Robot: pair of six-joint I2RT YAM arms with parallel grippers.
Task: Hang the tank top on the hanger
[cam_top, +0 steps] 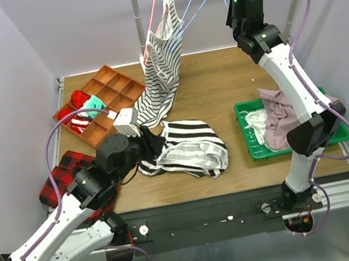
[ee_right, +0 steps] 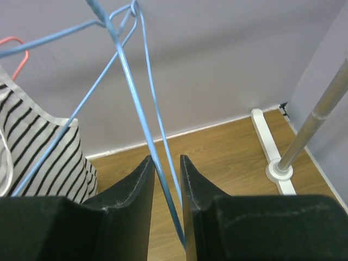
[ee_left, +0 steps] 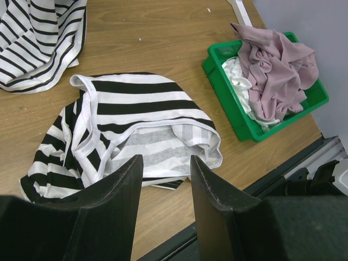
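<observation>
Left arm lies low across the near-left corner, forearm almost flat, wrist aimed right at the tank top (cam_top: 187, 145). Left fingers (ee_left: 166, 185) sit about half open with nothing in them, hovering over the top's near hem.

The tank top is a crumpled heap on the table (cam_top: 221, 88), centre and toward the near edge, not on any hanger. There is a bare strip of wood between it and the table's near lip.

Right arm stands tall, elbow near the table's right edge, wrist up at the far rail. Right fingers (ee_right: 167, 179) are narrowed to a slim gap with the hanger (ee_right: 142, 125) wire running down through it. The wire lies close to the left-hand finger. Can't tell if it's actually pinched.

The hanger hangs from the rail, far right of centre.

Room:
- The green bin (cam_top: 263, 154) with mauve cloth is right of the tank top, with bare table between them.
- The far-centre table is mostly bare wood.
- A second striped top (cam_top: 162, 58) on a pink hanger hangs just left of the blue one, its hem dragging on the table.
- The orange tray (cam_top: 102, 82) sits far left.
- Plaid cloth (cam_top: 67, 173) sits under the left arm.
- The rail post (ee_right: 312, 122) stands at the far-right corner, close to the wall.
</observation>
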